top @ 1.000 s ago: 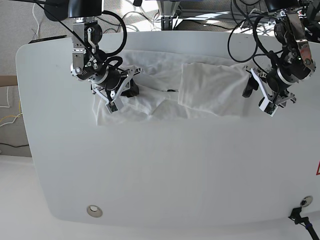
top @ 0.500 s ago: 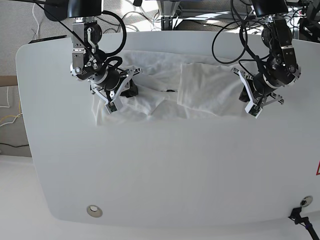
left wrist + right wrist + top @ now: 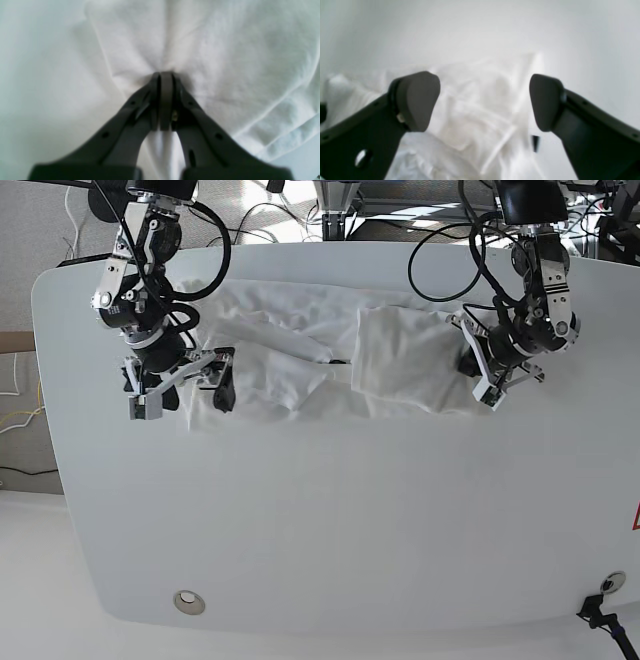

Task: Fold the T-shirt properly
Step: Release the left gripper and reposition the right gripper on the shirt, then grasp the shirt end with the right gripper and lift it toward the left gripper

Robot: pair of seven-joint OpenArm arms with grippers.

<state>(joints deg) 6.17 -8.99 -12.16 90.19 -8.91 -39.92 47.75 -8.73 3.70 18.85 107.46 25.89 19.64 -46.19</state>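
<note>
The white T-shirt (image 3: 400, 365) lies crumpled across the far half of the table, one part folded over its right half. My left gripper (image 3: 478, 380) is at the shirt's right edge. In the left wrist view it (image 3: 165, 75) is shut, its tips pinching a pucker of cloth (image 3: 225, 62). On the left of the base view, my right gripper (image 3: 185, 392) hangs over the shirt's left end. Seen from the right wrist camera, that gripper (image 3: 482, 102) is open, with nothing between its fingers and the rumpled shirt (image 3: 470, 120) below them.
The white table (image 3: 330, 520) has rounded edges and a metal grommet (image 3: 188, 602) near the front left. Cables hang behind the far edge. A black cable end (image 3: 605, 615) sits at the front right corner.
My right gripper has let go, opened wide and swung left off the shirt's left end. My left gripper moved left onto the shirt's right edge and shut on the cloth.
</note>
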